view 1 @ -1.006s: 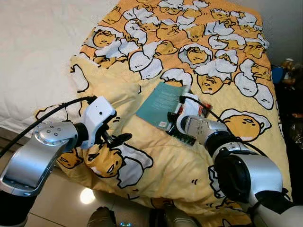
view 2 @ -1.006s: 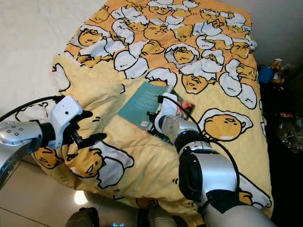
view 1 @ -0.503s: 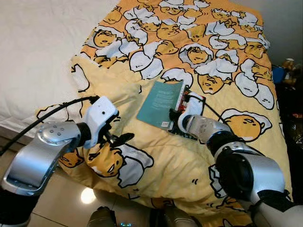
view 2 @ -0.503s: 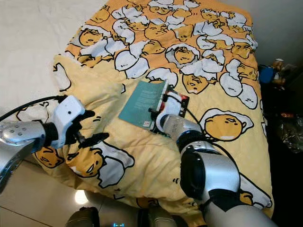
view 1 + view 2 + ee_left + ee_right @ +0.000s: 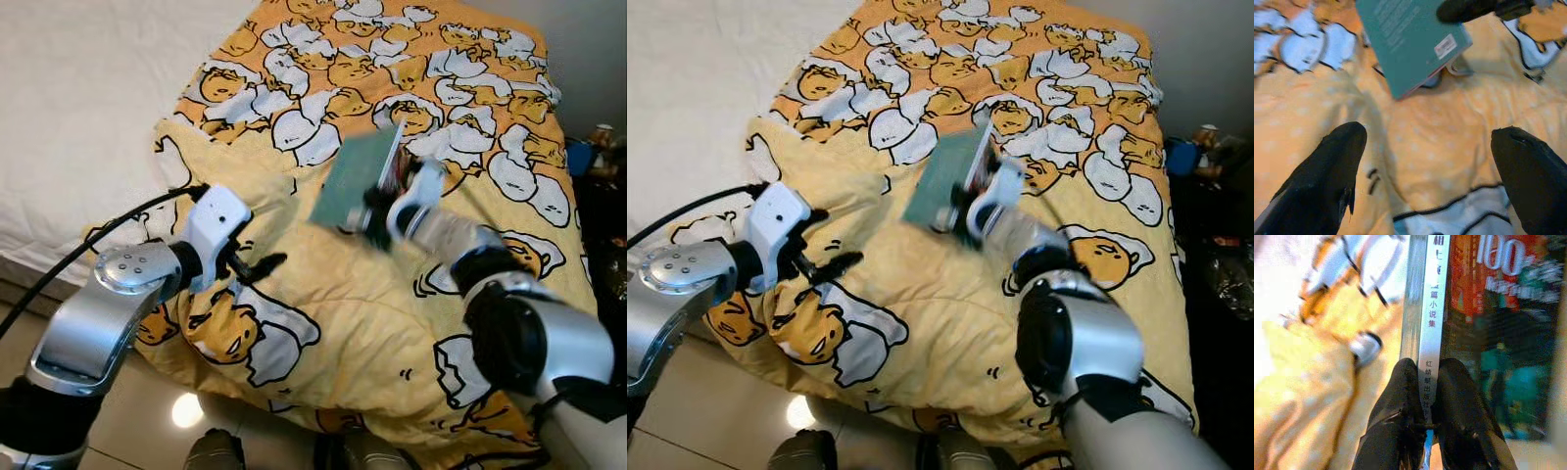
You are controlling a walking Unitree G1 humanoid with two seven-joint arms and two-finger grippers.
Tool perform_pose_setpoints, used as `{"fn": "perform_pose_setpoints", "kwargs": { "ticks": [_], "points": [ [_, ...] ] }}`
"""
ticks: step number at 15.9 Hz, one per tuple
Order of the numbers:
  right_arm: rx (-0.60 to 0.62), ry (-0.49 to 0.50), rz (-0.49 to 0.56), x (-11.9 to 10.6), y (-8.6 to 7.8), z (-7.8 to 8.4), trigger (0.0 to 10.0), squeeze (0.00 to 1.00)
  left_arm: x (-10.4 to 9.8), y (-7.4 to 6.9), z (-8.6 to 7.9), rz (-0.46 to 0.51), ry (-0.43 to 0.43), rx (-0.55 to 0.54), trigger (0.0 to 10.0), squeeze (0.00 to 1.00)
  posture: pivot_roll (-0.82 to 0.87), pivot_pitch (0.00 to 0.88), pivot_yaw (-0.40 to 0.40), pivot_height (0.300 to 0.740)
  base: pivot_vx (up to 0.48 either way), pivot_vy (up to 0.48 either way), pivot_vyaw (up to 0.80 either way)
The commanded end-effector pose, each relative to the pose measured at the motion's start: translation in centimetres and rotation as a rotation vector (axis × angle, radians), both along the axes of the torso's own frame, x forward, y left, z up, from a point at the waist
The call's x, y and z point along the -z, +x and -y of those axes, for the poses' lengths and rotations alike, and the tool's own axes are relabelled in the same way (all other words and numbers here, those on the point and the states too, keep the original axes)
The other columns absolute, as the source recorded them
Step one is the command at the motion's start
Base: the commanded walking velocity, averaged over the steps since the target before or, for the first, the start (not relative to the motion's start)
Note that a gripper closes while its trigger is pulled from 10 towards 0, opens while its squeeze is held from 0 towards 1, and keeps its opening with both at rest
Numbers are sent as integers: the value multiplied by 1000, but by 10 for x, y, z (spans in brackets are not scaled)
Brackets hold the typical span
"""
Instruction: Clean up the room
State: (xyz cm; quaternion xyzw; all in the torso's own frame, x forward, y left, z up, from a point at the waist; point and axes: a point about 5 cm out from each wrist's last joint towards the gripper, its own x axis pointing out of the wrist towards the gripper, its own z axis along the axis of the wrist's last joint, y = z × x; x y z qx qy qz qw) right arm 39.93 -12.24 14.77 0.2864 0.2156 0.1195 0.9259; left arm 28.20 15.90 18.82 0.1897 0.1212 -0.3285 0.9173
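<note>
Centre frame, above yellow cartoon-print quilt (image 5: 323, 323): right gripper (image 5: 377, 211) pinching teal paperback book (image 5: 358, 176), lifted; needs carrying off. Left gripper (image 5: 257, 266): fingers spread, empty.

Teal book (image 5: 360, 174) w/ silver spine, tilted on edge, lifted clear above yellow cartoon-print duvet (image 5: 343, 313).

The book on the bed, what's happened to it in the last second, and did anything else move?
The right gripper, already at the teal book a second ago, has lifted it off the yellow blanket; the book now hangs tilted in the air, its spine pinched between the fingers. Nothing else comes up with it. The left gripper stayed open over the blanket.
</note>
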Motion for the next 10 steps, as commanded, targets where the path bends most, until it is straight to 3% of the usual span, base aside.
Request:
{"fn": "perform_pose_setpoints", "kwargs": {
  "ticks": [1, 6, 8, 10],
  "points": [
    [12, -13, 109, -19, 6, 11, 0, 0, -3, 3, -1, 32, -13, -31, 10000, 1000, 48, 44, -80, 740, 0, 0, 0],
    [14, -72, 255, -37, 6, 28, 0, 0, 0, 6, 5, 110, -112, -149, 10000, 1000, 22, 15, -36, 740, 0, 0, 0],
    [44, -146, 362, -46, -6, 35, 0, 0, 9, 5, 6, 123, -112, -210, 10000, 1000, 25, 0, -29, 740, 0, 0, 0],
    [47, -190, 406, -45, -16, 37, 0, 0, 9, 5, 7, 129, -144, -246, 10000, 1000, 34, 0, -34, 740, 0, 0, 0]
  ]
}}
